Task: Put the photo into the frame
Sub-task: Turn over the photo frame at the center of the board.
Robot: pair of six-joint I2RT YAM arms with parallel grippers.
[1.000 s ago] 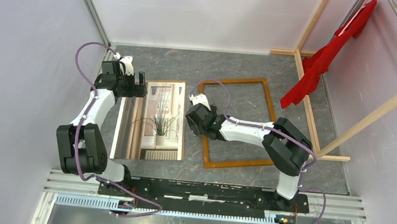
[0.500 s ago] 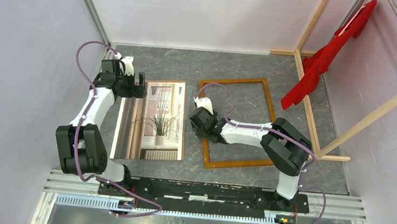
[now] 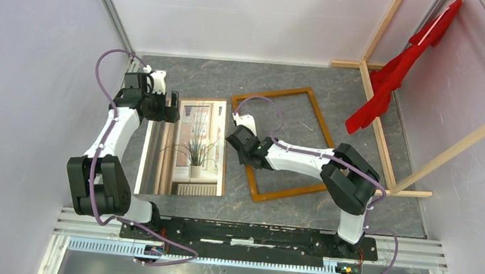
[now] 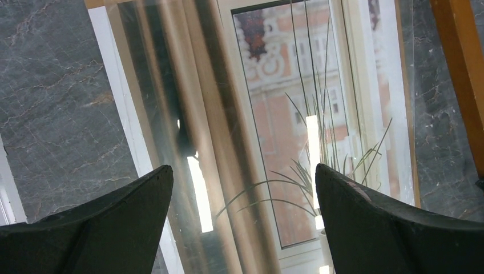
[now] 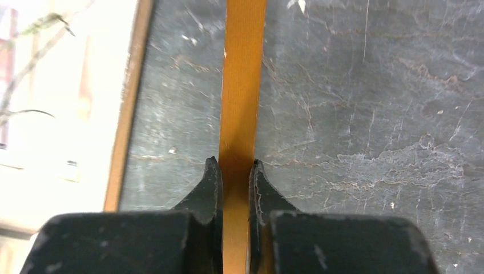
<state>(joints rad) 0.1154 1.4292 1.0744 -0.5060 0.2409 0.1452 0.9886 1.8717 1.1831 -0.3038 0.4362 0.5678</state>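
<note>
Closest in, the mounting rail (image 3: 244, 233) carries both arm bases at the near edge of the grey marbled table (image 3: 232, 76). The photo (image 3: 189, 145) lies flat on the left half of the table, its long sides running away from the bases, with the spiky potted plant toward its near end. Just to its right lies the frame (image 3: 270, 94) of thin orange-brown wood, also flat, but turned askew to the photo so that its far left corner comes close to the photo's far right corner, while the near ends stand further apart.

The right gripper (image 3: 242, 143) reaches leftward to the frame's left rail. In the right wrist view its two fingers (image 5: 208, 188) press on either side of the orange rail (image 5: 242, 85) — jaws clamped on the frame. The pale edge of the photo (image 5: 57, 85) shows just left of that.

Farther back, the left gripper (image 3: 169, 107) is over the photo's far end. Its jaws stand wide apart with the print (image 4: 285, 103) showing between them — whether the tips touch it I cannot tell.

At the far right, pale wooden beams (image 3: 384, 157) hold a red cloth (image 3: 394, 74).
</note>
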